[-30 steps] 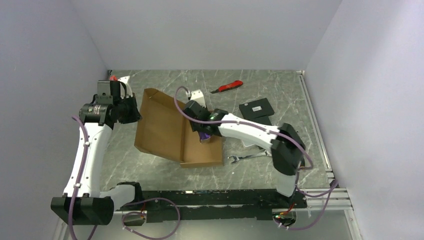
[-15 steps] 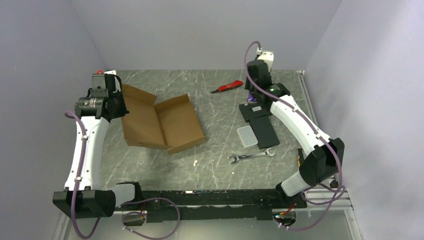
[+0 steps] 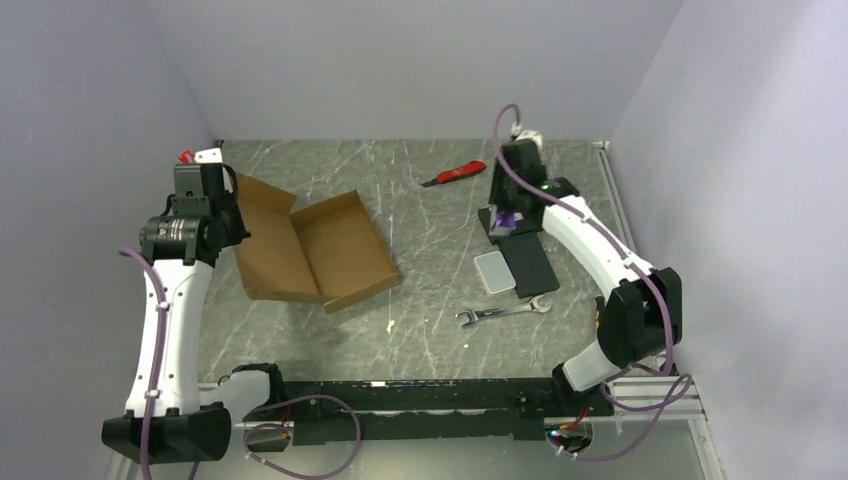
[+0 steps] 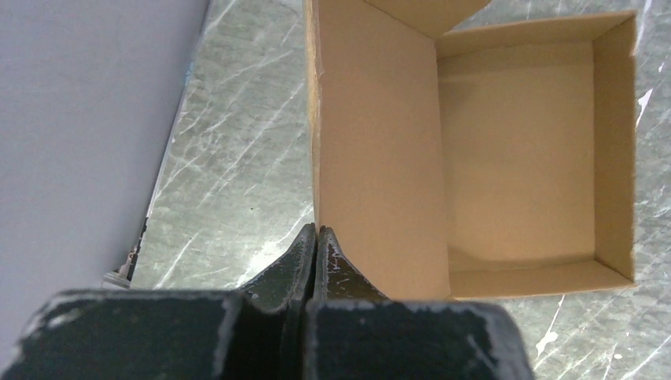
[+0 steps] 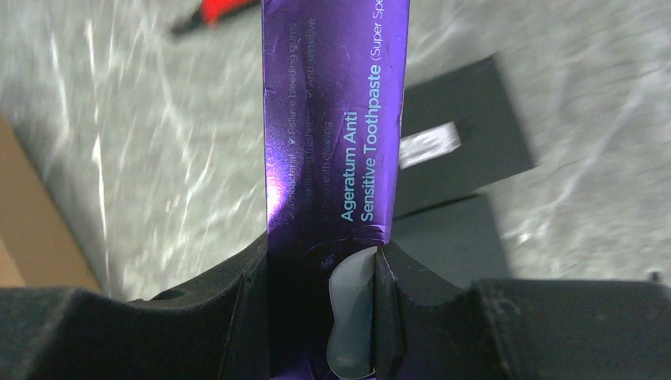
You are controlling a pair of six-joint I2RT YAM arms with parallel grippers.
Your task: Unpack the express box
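The express box [image 3: 345,250] lies open at the table's left, a brown carton whose tray [image 4: 514,158] shows nothing inside. Its lid [image 4: 372,158] stands raised along the left side. My left gripper [image 3: 230,210] is shut, its tips [image 4: 316,231] pinching the lid's outer edge. At the back right, my right gripper [image 3: 507,224] is shut on a purple toothpaste box [image 5: 332,119]. That purple box [image 3: 506,216] hangs over the black flat boxes, pointing away from the wrist between the two fingers [image 5: 324,247].
Two black flat boxes [image 3: 527,262] [image 5: 467,134] lie right of centre, with a pale grey pad [image 3: 494,270] beside them. A silver wrench [image 3: 500,314] lies nearer the front. A red utility knife [image 3: 455,173] sits at the back. Walls close in on the left, back and right.
My right gripper lifted the purple toothpaste box out of the carton and carried it right, over the black boxes. The left arm pulled the carton leftward and its lid stayed raised.
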